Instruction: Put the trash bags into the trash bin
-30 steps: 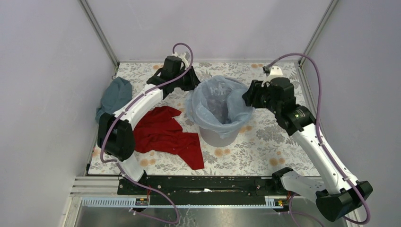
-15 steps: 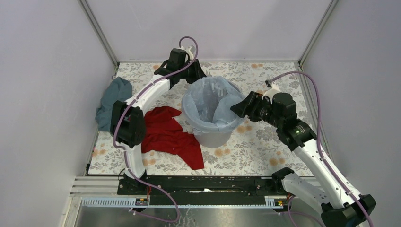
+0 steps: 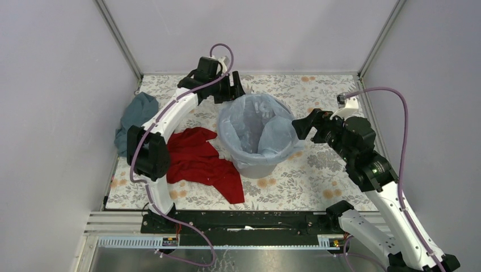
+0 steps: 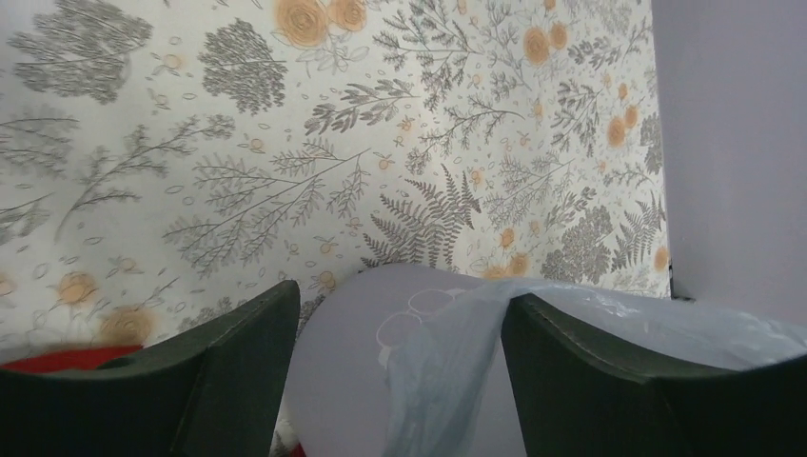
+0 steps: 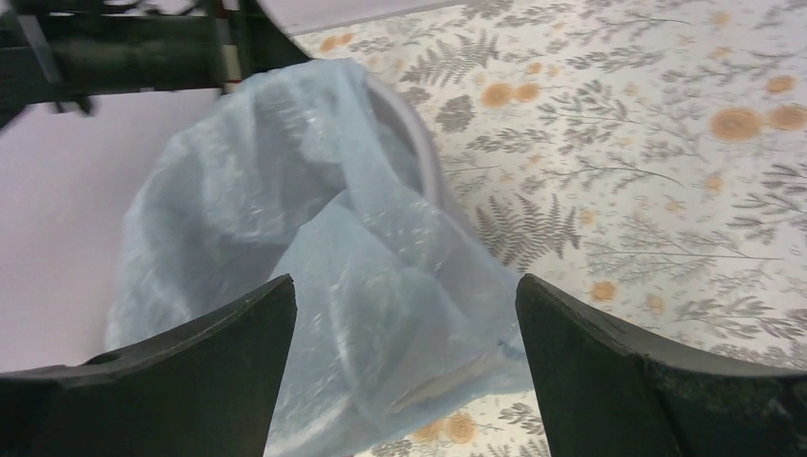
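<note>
A round, light grey trash bin (image 3: 258, 164) stood upright near the middle of a floral-patterned table (image 3: 329, 170). A thin, pale blue trash bag (image 3: 266, 133) sat inside it as a liner. Its wrinkled film was folded out over much of the rim and hung lowest down the right side of the bin's wall.

The left gripper (image 3: 234, 92) hovered just beyond the far-left edge of the rim, its jaws spread wide. In the left wrist view, the bin's wall and a draped fold of the bag showed in the gap between the two fingers (image 4: 238, 362), and the fold lay against the right-hand finger's tip.

The right gripper (image 3: 299, 129) hung just right of the bin at rim height, its jaws also spread apart and holding nothing. The right wrist view showed the bag's loose overhang ahead of its fingers (image 5: 190, 381), close but apart.

A red cloth (image 3: 201, 161) lay crumpled on the table just left of the bin. A teal-grey cloth (image 3: 136, 116) lay bunched against the left wall.
</note>
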